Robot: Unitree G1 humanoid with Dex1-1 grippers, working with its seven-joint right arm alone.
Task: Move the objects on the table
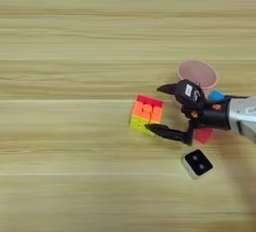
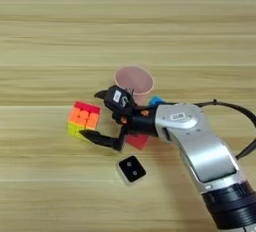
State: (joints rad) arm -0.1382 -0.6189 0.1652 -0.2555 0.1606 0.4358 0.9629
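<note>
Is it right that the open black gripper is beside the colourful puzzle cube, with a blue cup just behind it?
Not quite: the cup is pink, not blue, as the right eye view shows. The rest holds: the open gripper sits beside the puzzle cube.

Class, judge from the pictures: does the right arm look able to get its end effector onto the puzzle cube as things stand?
Probably yes. The open end effector already points at the puzzle cube, the lower finger at its bottom corner, with nothing between them.

Black two-fingered gripper (image 2: 97, 116) stood spread open beside multicoloured puzzle cube (image 2: 83, 120); lower finger touched it. Pink cup (image 2: 134, 81) behind; black-faced small block (image 2: 132, 169) nearer.
</note>
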